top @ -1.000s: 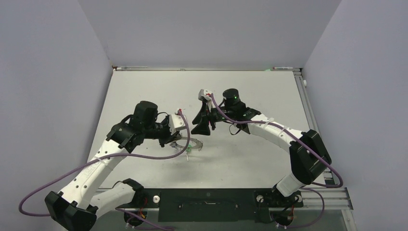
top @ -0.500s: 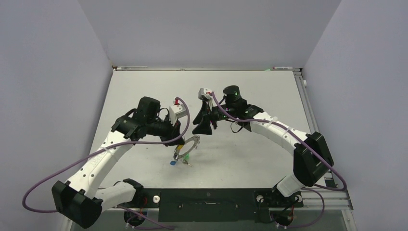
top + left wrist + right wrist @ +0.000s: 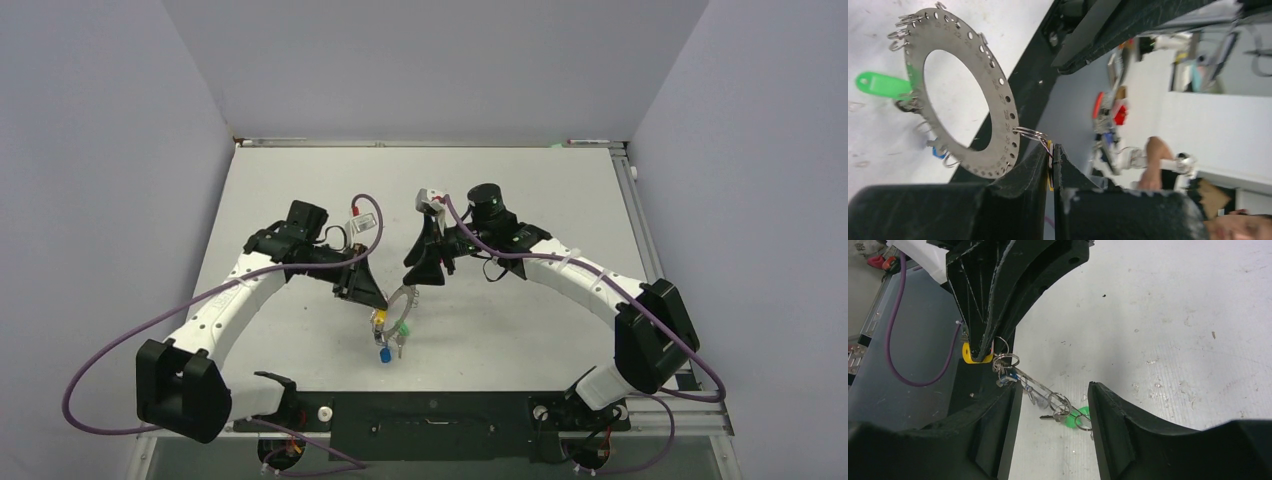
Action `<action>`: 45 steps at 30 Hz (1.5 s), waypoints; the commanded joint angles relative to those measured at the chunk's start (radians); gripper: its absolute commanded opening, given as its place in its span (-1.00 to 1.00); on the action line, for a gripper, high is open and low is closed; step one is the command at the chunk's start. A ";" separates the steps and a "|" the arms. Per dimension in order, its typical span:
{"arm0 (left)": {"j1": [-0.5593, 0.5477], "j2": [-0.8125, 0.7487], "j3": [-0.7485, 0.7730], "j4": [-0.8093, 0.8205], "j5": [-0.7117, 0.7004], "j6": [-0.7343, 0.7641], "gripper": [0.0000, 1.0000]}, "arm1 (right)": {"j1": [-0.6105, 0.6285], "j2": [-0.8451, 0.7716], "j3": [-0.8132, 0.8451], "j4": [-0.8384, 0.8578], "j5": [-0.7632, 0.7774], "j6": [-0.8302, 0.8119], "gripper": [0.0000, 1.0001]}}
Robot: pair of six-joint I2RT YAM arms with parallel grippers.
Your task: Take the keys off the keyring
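The left end effector (image 3: pixel 1051 160) is clenched on the head of the yellow key (image 3: pixel 969 356), and the keyring (image 3: pixel 1007 125) hangs from it by a wire loop over the middle of the table (image 3: pixel 300 190). From the right wrist the ring shows edge-on, its long axis slanting from the yellow key at upper left down to the green key (image 3: pixel 880 85) at lower right, the blue key (image 3: pixel 385 353) dangling from its rim. The right end effector (image 3: pixel 1053 405) is spread, one finger on each side of the ring.

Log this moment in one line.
left pincer: shut on yellow key | keyring: hangs from it | right pincer: open, near keyring | green key, blue key: attached
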 commanded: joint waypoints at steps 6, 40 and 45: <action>0.076 -0.006 -0.096 0.299 0.260 -0.377 -1.00 | 0.022 -0.033 0.021 0.095 -0.050 0.053 0.02; 0.199 -0.063 -0.408 1.138 0.305 -1.450 -1.00 | 0.059 0.052 0.048 0.251 -0.055 0.092 -0.21; 0.196 -0.068 -0.411 1.149 0.309 -1.449 -1.00 | 0.078 0.073 0.031 0.307 -0.062 0.108 -0.21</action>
